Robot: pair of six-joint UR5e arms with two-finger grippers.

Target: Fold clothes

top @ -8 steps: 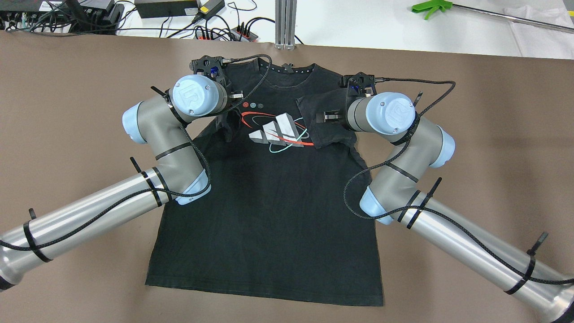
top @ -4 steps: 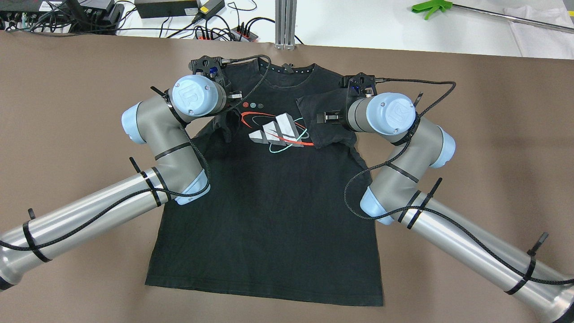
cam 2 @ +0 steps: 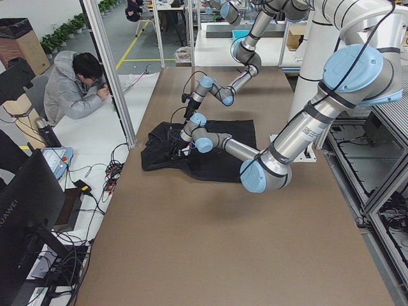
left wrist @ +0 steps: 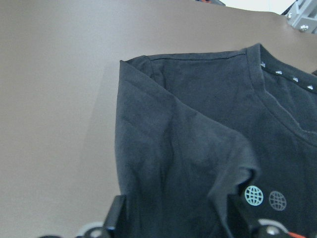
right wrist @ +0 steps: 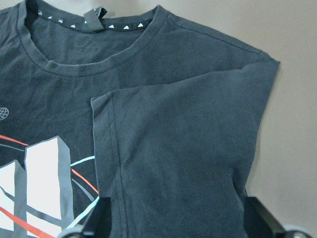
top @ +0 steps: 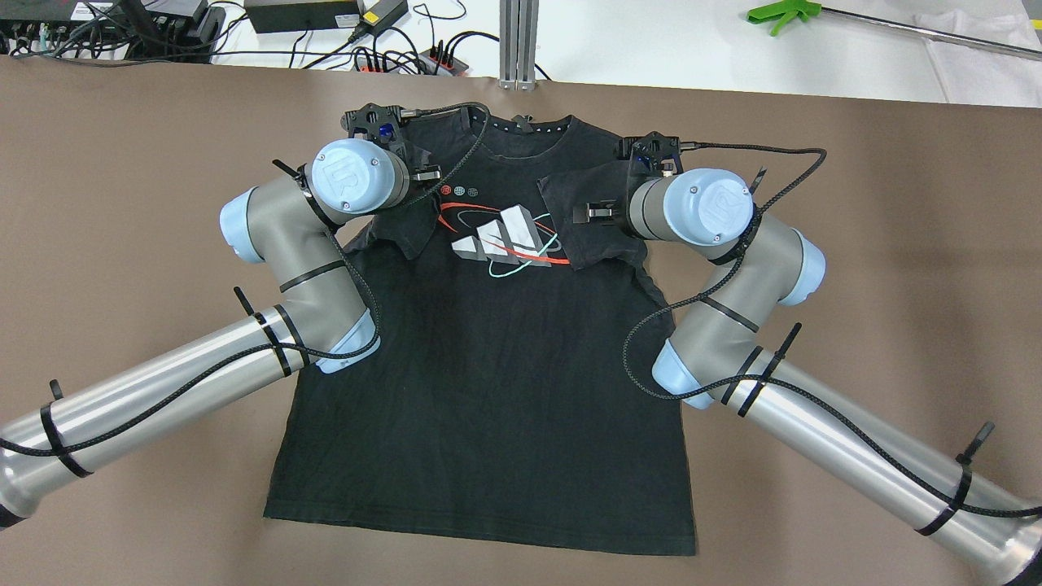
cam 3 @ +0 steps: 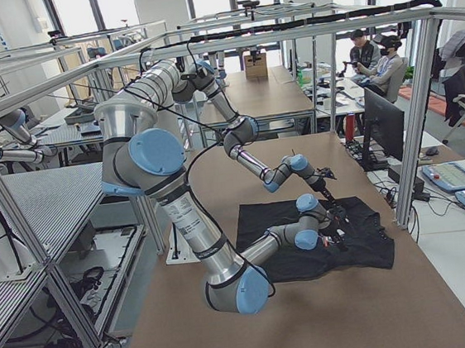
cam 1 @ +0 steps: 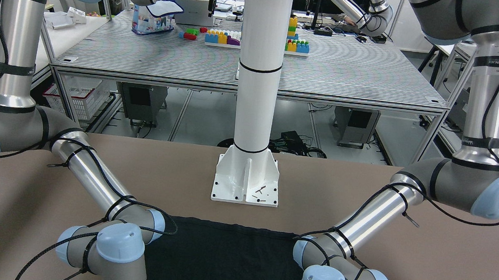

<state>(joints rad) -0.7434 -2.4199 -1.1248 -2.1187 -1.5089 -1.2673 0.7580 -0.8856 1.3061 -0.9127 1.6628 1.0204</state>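
The clothes are a black T-shirt (top: 488,391) with a white, red and teal chest logo, lying face up on the brown table; it also shows in the front view (cam 1: 223,257). Both sleeves are folded inward over the chest. My left gripper (left wrist: 178,225) hovers over the left sleeve (top: 407,232), its fingers about half open and empty. My right gripper (right wrist: 181,225) hovers over the right sleeve (top: 586,228), also open with the sleeve flat beneath it. In the overhead view the wrists hide most of both grippers.
The white post's base plate (cam 1: 246,188) stands at the near edge by the shirt's hem. Cables and a power strip (top: 407,61) lie beyond the far edge, with an aluminium profile (top: 518,41). A seated operator (cam 2: 76,83) is beside the table.
The left sleeve, bunched and raised under my left gripper before, now lies flatter on the chest. My left wrist has shifted slightly. The right arm has not moved.
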